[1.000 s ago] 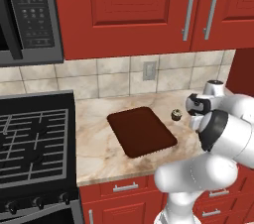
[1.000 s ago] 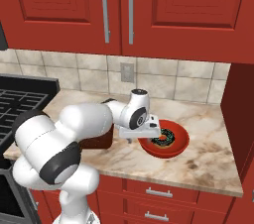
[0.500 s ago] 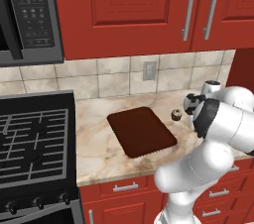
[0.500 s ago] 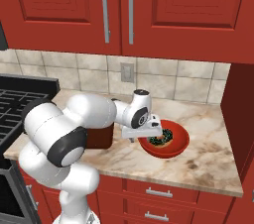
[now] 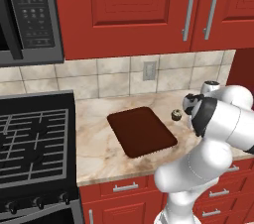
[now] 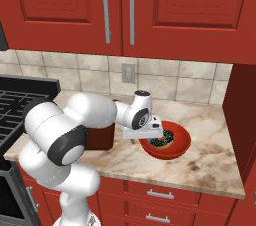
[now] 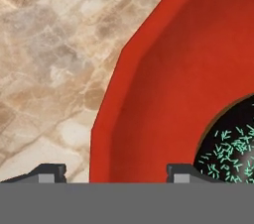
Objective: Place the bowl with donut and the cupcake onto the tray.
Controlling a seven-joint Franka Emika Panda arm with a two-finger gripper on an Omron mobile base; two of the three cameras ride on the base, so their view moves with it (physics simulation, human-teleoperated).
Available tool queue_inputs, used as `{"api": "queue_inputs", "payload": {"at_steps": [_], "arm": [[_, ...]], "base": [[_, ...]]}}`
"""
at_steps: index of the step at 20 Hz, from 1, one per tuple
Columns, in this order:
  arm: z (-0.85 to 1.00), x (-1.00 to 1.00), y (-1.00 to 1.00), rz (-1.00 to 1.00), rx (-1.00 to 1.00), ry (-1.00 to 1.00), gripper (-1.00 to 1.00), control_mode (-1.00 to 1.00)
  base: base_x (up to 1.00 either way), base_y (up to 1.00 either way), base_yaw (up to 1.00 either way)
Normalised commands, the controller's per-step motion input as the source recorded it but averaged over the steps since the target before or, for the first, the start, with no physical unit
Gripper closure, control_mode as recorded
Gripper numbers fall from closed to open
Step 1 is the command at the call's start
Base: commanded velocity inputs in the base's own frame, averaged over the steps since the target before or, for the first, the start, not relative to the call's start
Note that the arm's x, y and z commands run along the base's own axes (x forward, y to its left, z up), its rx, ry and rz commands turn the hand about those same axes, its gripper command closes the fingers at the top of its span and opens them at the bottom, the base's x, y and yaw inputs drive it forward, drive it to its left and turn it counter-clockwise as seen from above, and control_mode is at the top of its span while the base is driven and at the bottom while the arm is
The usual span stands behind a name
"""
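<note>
Red-orange bowl [image 6: 166, 140] sits on the marble counter [image 6: 210, 155] right of the tray [image 5: 141, 131], the donut [image 6: 162, 139] inside it. A second ago the gripper [image 7: 111, 172] was already low at the bowl with its jaws about as open; now it is down over the bowl's near rim, one finger [image 7: 47, 172] outside the wall, the other inside, next to the donut. The hand view shows the jaws straddling the rim, still open, with a gap between each finger and the rim. From the left base view the cupcake [image 5: 176, 115] appears, standing on the counter just beside the tray's right edge, apart from it.
</note>
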Motion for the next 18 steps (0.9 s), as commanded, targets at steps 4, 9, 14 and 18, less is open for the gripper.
{"api": "queue_inputs", "payload": {"at_steps": [4, 9, 14, 18], "arm": [[-0.03, 0.0, 0.0, 0.0, 0.0, 0.0, 1.0, -1.0], [0.0, 0.0, 0.0, 0.0, 0.0, 0.0, 1.0, -1.0], [0.0, 0.0, 0.01, 0.0, -0.04, -0.03, 1.0, -1.0], [0.0, 0.0, 0.01, 0.01, -0.11, -0.08, 1.0, -1.0]], "base": [[0.0, 0.0, 0.0], [0.0, 0.0, 0.0], [0.0, 0.0, 0.0], [0.0, 0.0, 0.0]]}}
